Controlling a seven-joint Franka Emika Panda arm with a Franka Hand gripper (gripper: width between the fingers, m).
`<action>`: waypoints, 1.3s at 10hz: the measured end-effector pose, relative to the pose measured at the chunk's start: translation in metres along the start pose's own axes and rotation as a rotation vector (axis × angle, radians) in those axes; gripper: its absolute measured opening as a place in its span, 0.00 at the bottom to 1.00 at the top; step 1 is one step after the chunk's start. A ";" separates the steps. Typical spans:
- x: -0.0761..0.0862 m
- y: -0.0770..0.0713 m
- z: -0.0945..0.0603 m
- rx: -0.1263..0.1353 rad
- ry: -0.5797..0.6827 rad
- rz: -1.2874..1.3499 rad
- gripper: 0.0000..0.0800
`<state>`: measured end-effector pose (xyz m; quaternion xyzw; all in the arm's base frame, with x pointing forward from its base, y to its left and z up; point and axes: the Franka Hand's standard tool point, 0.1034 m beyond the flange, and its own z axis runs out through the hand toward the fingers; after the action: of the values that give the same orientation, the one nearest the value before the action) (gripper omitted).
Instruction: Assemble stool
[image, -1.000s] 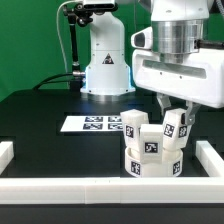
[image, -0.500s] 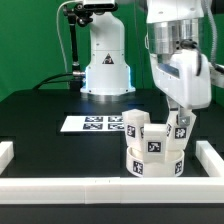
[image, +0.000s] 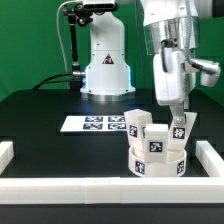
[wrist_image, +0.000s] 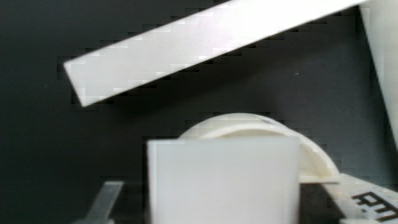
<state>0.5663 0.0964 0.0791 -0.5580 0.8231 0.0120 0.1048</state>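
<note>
Gripper over the far-right leg of the upturned stool

The gripper (image: 178, 112) stands straight down on a leg (image: 179, 128) at the exterior view's right; its fingers flank the block and grip it. The leg rises from the round seat (image: 158, 162), which lies on the black table (image: 50, 125) just inside the near border rail (image: 110, 186). The other legs (image: 137, 127) stand beside it. The marker board (image: 92, 123) lies farther left.
</note>
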 end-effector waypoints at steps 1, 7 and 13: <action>0.000 0.000 0.000 -0.001 0.000 -0.006 0.43; -0.003 -0.001 -0.008 0.008 -0.015 -0.129 0.81; -0.016 -0.006 -0.016 -0.057 0.036 -0.844 0.81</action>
<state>0.5748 0.1065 0.0983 -0.8489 0.5235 -0.0188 0.0707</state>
